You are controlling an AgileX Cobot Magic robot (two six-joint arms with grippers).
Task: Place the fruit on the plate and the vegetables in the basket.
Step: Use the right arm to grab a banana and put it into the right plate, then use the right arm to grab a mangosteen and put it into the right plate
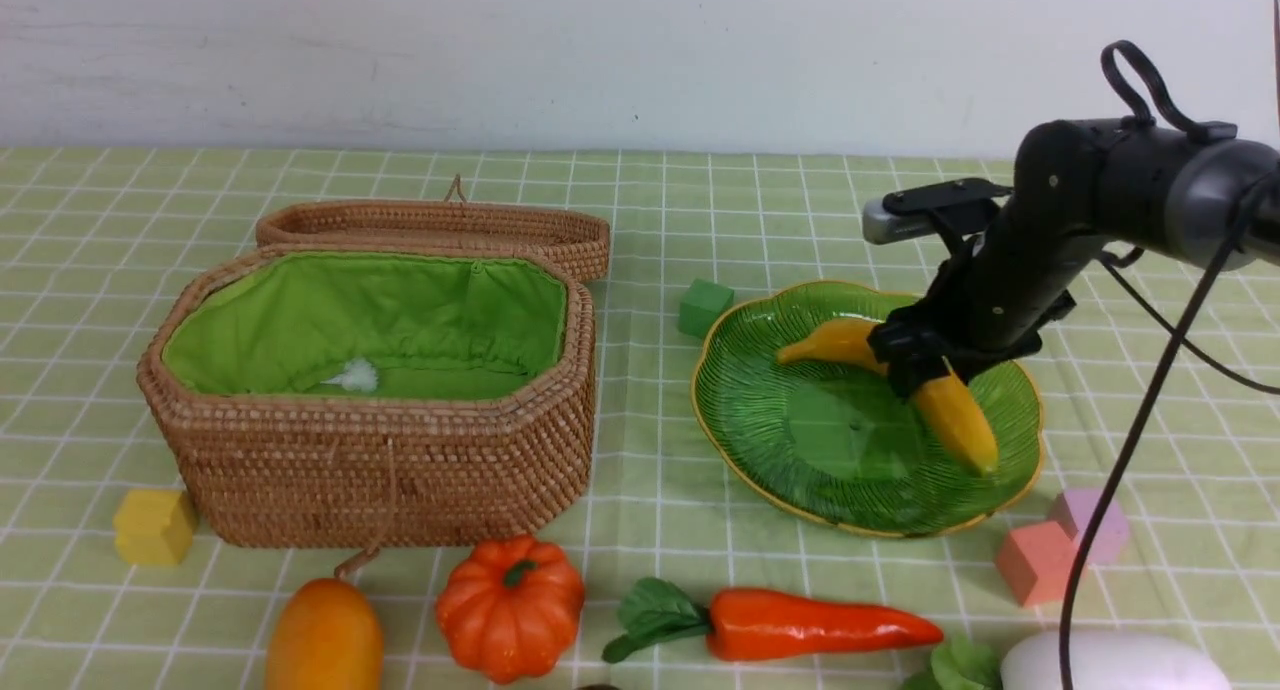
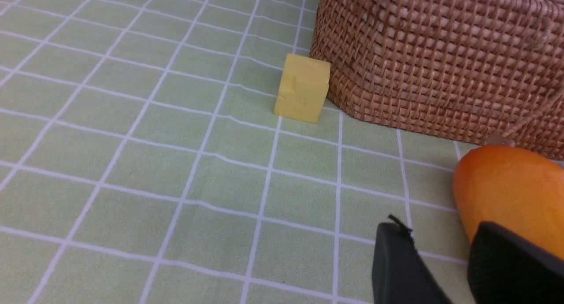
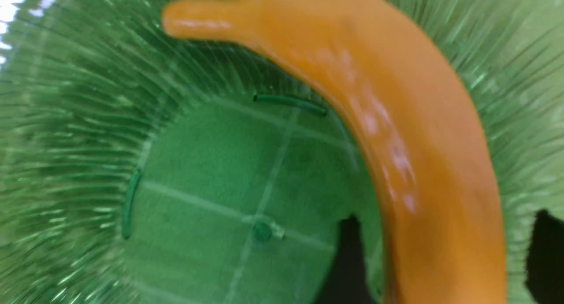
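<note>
Basket (image 1: 380, 480) first: it stands open at my left, the green lining bare except for a small white tuft (image 1: 355, 375) I cannot identify. No vegetable is in it. Its wicker lid (image 1: 440, 225) lies just behind, well short of the back wall.

The plate (image 1: 800, 440) sits to the right of the basket and holds only the banana (image 1: 955, 415), which lies along its far and right side. My right gripper (image 1: 925, 375) hangs over the banana's middle. On the wrist view its fingers (image 3: 350, 251) stand on either side of the fruit with green showing between, so it is released, not grasping.

Along the near edge, from the right: radish (image 1: 1110, 662), partly out of frame, then carrot (image 1: 800, 625), pumpkin (image 1: 510, 605) and mango (image 1: 323, 635), all on the cloth.

My left gripper (image 2: 440, 246) is low beside the mango, fingers parted with nothing between them.

The small cubes are loose: yellow cube (image 1: 153, 525) against the basket, green cube (image 1: 705, 307) near the plate's far rim, and pink cube (image 1: 1035, 560) and lilac cube (image 1: 1090, 520) beside its near right rim.
</note>
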